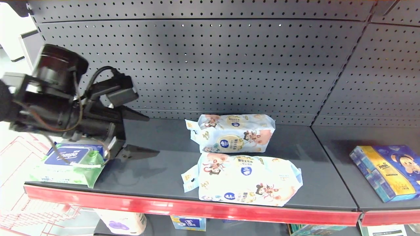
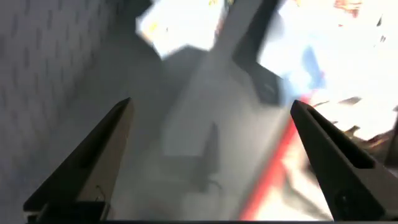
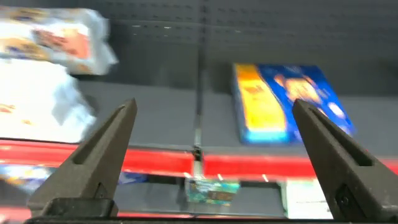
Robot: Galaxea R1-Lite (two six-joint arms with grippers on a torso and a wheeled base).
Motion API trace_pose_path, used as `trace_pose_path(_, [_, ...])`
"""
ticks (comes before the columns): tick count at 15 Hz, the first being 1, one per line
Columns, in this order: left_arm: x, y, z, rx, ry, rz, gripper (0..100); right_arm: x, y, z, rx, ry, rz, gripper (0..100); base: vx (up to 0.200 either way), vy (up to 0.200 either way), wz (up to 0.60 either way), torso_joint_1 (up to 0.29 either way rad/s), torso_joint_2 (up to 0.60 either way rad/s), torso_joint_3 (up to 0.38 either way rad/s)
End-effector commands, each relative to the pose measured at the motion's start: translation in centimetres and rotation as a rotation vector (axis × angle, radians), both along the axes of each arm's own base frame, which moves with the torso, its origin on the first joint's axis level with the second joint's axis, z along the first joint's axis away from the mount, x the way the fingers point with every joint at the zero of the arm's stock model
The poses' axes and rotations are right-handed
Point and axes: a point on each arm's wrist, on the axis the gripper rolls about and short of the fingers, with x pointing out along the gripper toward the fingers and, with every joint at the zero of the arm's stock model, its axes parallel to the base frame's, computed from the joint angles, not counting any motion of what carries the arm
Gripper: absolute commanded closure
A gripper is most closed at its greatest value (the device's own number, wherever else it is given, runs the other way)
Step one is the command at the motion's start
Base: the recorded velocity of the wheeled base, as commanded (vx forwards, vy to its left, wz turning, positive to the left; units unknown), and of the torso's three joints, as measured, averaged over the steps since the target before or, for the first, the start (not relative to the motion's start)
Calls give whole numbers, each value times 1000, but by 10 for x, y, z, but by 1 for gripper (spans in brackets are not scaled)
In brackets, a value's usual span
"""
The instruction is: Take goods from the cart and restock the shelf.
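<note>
Wet-wipes pack (image 1: 70, 164) is shown lying flat at the left front edge of the shelf (image 1: 157, 177), judged already placed. A rear tissue pack (image 1: 233, 132) and a front tissue pack (image 1: 246, 180) are laid mid-shelf, with 1 tissue box (image 1: 387, 170) in the neighbouring bay. What remains in the cart (image 1: 23, 209) cannot be made out, so restocking is judged partly done. The left gripper (image 1: 147, 136) is held low over the shelf beside the wipes, jaws spread and empty. The right gripper (image 3: 214, 106), also spread and empty, is pointed at the tissue box.

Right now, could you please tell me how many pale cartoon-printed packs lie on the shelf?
2. The rear pack lies mid-shelf near the pegboard; the front pack lies just before it, by the red shelf edge. More could be hidden behind the left arm.
</note>
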Motion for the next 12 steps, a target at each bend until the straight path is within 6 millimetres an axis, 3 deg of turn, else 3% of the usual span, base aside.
trace_pose_path(1, [-71, 30, 19, -108, -8, 148, 0, 48, 15, 37, -8, 140, 249, 0, 0, 0, 0, 0, 0, 0])
trace_pose_path(3, [-97, 43, 18, -164, -24, 232, 0, 83, 24, 34, -10, 253, 304, 0, 0, 0, 0, 0, 0, 0])
trace_pose_path(8, [-128, 54, 21, -222, -72, 312, 0, 181, 47, 17, 9, 238, 412, 0, 0, 0, 0, 0, 0, 0])
trace_pose_path(12, [-137, 55, 25, -223, -109, 337, 0, 221, 56, 8, 8, 299, 412, 0, 0, 0, 0, 0, 0, 0])
